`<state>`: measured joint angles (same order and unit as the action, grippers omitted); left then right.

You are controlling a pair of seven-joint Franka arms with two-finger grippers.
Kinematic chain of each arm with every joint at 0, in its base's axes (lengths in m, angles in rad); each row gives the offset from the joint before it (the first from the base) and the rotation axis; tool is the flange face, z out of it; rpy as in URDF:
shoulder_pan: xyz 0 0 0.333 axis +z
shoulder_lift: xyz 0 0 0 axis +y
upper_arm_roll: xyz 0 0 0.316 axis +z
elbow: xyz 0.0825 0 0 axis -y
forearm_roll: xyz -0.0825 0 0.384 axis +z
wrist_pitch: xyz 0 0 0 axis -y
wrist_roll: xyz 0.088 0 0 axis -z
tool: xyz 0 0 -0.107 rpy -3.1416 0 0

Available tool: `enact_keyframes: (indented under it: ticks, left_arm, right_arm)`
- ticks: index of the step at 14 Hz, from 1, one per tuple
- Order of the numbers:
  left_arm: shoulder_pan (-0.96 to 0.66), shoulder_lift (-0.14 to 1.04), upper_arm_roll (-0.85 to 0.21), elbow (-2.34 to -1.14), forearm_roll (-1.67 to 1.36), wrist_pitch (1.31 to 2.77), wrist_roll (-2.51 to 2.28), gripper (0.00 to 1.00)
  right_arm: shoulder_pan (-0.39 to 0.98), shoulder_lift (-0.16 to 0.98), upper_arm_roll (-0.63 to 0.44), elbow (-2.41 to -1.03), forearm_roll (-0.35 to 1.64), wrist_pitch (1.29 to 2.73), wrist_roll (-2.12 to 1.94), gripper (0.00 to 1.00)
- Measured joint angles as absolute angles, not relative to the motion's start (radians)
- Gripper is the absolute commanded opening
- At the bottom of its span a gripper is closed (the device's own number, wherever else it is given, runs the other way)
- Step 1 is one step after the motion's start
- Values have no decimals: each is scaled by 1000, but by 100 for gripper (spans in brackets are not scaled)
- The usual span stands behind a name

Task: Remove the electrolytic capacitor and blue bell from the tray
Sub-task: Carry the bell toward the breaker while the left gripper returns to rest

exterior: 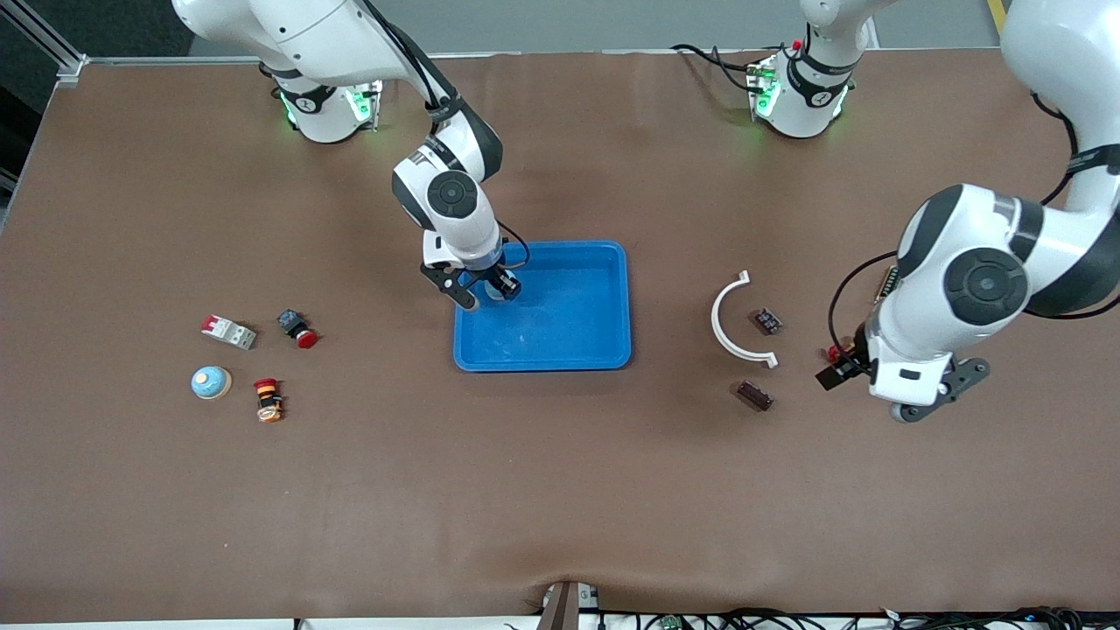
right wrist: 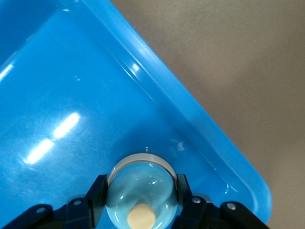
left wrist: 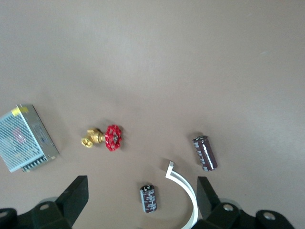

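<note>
Both Franka arms wear glossy white shells broken by dark grey joint bands, each big joint capped with a round dark disc. Black cables run along the links, looping loosely near the wrists. The two bases glow green at their lower rings. The right gripper (exterior: 490, 293) and left gripper (exterior: 932, 395) have black fingers on black brackets with small round screw holes beside the finger roots.

A brown matte table (exterior: 560, 490) fills nearly the whole front view, lit evenly with soft shadows. Along its edge farthest from the camera runs a pale grey strip of floor (exterior: 595, 26), and black cables (exterior: 787, 619) trail along the nearest edge
</note>
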<state>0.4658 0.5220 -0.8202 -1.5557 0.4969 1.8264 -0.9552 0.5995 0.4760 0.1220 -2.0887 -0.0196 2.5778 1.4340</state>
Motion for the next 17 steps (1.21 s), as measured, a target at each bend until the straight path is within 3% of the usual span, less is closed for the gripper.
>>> enact_keyframes:
  ticks: [2, 4, 6, 9, 13, 17]
  left_arm:
    - [467, 518, -832, -1490, 497, 1782, -897, 100]
    - [468, 498, -840, -1450, 497, 1756, -827, 100]
    - [470, 461, -842, -1436, 497, 1741, -754, 100]
    - [472, 401, -842, -1433, 497, 1726, -651, 100]
    - [466, 324, -820, -1431, 406, 1720, -583, 100]
    - [345, 215, -639, -1432, 268, 1663, -476, 100]
  right_arm:
    - [599, 476, 118, -2057, -20, 2531, 1425, 0]
    - [592, 476, 112, -1978, -20, 2377, 1352, 0]
    - [565, 471, 105, -1901, -20, 2223, 1185, 0]
    - [484, 430, 99, -1885, -20, 2117, 907, 0]
    - [389, 280, 96, -2004, -20, 2071, 665, 0]
    - [335, 131, 95, -2190, -20, 2109, 526, 0]
